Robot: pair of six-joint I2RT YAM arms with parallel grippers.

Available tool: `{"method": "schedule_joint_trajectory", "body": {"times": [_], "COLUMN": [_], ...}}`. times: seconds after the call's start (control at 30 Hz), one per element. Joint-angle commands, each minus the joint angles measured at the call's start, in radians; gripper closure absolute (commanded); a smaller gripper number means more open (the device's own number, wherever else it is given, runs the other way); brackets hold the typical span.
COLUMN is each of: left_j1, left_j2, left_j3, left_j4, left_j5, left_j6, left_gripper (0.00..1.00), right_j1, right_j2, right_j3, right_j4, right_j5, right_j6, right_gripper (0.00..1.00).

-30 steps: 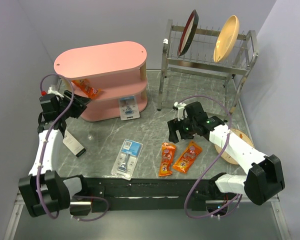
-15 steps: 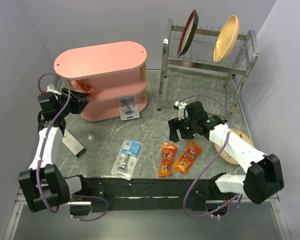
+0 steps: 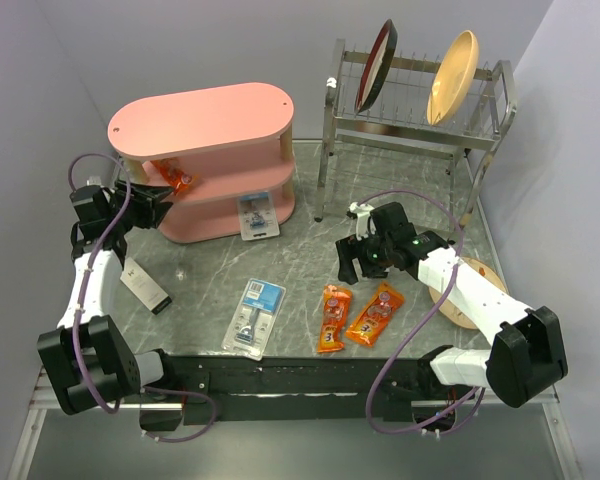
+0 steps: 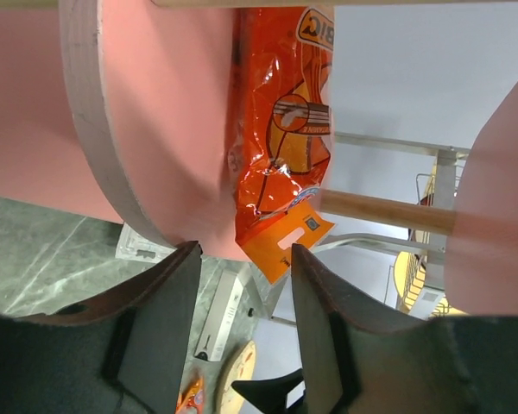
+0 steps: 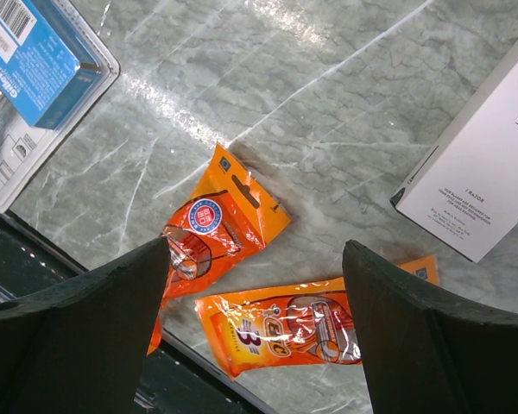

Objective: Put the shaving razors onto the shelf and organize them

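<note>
Three smooth pink oval boards on pale round wooden posts formed the shelf (image 3: 205,130), at the back left of a glossy grey marbled table (image 3: 300,250). The left end effector (image 3: 152,197) hovered at the shelf's left end, fingers apart and empty, facing a crinkly orange foil packet (image 4: 276,138) on the middle tier. The step looked like shifting that packet to make room, best done by pinching its loose corner, clear of board edge and post. The right end effector (image 3: 355,262) hung wide apart, holding nothing. One clear, rigid razor blister pack (image 3: 258,215) leaned at the shelf's lowest tier – on it or against it, unclear – while the other razor pack (image 3: 255,313) lay flat on the table.
</note>
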Motion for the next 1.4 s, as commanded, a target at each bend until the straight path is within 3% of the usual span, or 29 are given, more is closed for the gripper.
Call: {"method": "schedule_joint_trajectory", "body": {"times": [0.0, 0.1, 0.17, 0.2, 0.23, 0.3, 0.4, 0.47, 0.57, 0.63, 0.77, 0.83, 1.1, 1.2, 1.37], "left_j1": [0.017, 0.055, 0.066, 0.065, 0.065, 0.063, 0.037, -0.035, -0.277, -0.450, -0.637, -0.780, -1.038, -1.162, -1.274], "left_j2": [-0.009, -0.040, -0.081, -0.100, -0.133, -0.169, -0.264, -0.310, -0.379, -0.373, -0.290, -0.235, 0.055, 0.156, 0.372], "left_j3": [0.028, 0.045, 0.069, 0.079, 0.076, 0.063, -0.018, -0.094, -0.142, -0.153, -0.164, -0.174, -0.165, -0.084, 0.093], "left_j4": [-0.050, -0.106, -0.112, -0.115, -0.123, -0.172, -0.198, -0.211, -0.204, -0.207, -0.189, -0.112, 0.130, 0.100, 0.013], "left_j5": [-0.030, -0.004, 0.057, 0.077, 0.096, 0.139, 0.241, 0.255, 0.225, 0.214, 0.150, 0.110, -0.054, -0.148, -0.194], "left_j6": [0.023, 0.067, 0.161, 0.196, 0.242, 0.305, 0.432, 0.518, 0.661, 0.770, 0.870, 0.867, 0.642, 0.659, 0.678], "left_gripper": [0.53, 0.55, 0.50, 0.46, 0.35, 0.27, 0.23, 0.21, 0.21, 0.21, 0.20, 0.19, 0.12, 0.06, 0.05], "right_j1": [-0.007, -0.009, -0.010, -0.010, -0.010, -0.014, -0.032, -0.067, -0.116, -0.136, -0.158, -0.165, -0.196, -0.204, -0.231], "right_j2": [-0.004, -0.002, -0.008, -0.010, -0.014, -0.019, -0.033, -0.039, -0.034, -0.033, -0.042, -0.051, -0.089, -0.115, -0.151], "right_j3": [0.038, 0.047, 0.047, 0.046, 0.043, 0.027, 0.004, -0.011, -0.014, -0.011, -0.011, -0.016, 0.006, 0.003, -0.004], "right_j4": [0.037, 0.029, 0.024, 0.017, 0.011, 0.001, 0.003, 0.011, 0.012, 0.014, 0.020, 0.029, 0.011, -0.006, -0.012], "right_j5": [0.008, 0.011, 0.014, 0.017, 0.019, 0.018, 0.008, -0.009, -0.018, -0.021, -0.025, -0.027, -0.016, 0.005, 0.010], "right_j6": [-0.013, -0.021, -0.020, -0.020, -0.020, -0.041, 0.008, 0.035, 0.059, 0.059, 0.057, 0.059, 0.008, -0.020, -0.021], "right_gripper": [0.12, 0.12, 0.12, 0.12, 0.12, 0.12, 0.12, 0.12, 0.12, 0.12, 0.12, 0.12, 0.12, 0.12, 0.12]}}
